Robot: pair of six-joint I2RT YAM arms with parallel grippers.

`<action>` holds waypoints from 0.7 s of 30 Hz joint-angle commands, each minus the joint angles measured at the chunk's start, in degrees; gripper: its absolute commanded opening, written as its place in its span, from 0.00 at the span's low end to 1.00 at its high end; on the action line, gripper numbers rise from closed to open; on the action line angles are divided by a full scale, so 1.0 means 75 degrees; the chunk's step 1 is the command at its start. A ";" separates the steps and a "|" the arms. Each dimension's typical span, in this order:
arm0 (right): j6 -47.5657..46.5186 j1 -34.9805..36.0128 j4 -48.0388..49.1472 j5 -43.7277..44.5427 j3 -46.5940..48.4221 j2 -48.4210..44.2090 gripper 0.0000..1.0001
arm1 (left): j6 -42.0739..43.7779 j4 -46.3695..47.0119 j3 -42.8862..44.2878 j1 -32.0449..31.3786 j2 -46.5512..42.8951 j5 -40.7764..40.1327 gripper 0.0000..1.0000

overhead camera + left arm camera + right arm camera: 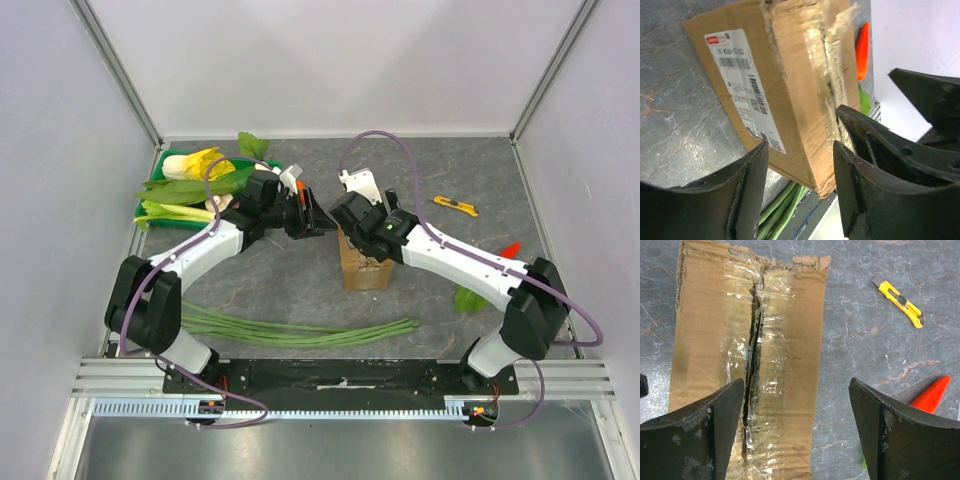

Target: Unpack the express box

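Note:
The express box [362, 268] stands mid-table, brown cardboard with a white label [740, 82] on one side. Its taped top seam [752, 355] is slit along the middle and the flaps lie closed. My right gripper [347, 220] hovers open just above the box top. In the right wrist view that gripper [796, 384] has one finger over the seam and the other over bare table. My left gripper [316, 222] is open beside the box's upper left corner. In the left wrist view the left gripper [800, 147] frames the box's near corner without touching it.
A green tray [141, 210] of leafy vegetables sits at the back left. Long green beans [300, 332] lie in front of the box. A yellow utility knife [456, 206] and a red pepper [510, 250] lie to the right, with a green leaf [468, 298] near the right arm.

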 commanded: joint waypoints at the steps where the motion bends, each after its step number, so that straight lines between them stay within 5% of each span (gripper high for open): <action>1: 0.0216 0.0034 -0.0058 0.0210 0.0209 0.0321 0.92 | -0.0178 0.0525 -0.0121 -0.0049 -0.0186 0.0120 0.60; 12: 0.0555 0.0034 -0.0093 0.0527 0.0045 0.0709 0.92 | -0.0014 0.0350 0.0229 -0.0319 0.0799 0.0965 0.61; 21: 0.0731 0.0034 -0.0304 0.1135 0.0103 0.1188 0.89 | 0.0560 -0.1104 0.0746 -0.0401 0.1222 0.0227 0.61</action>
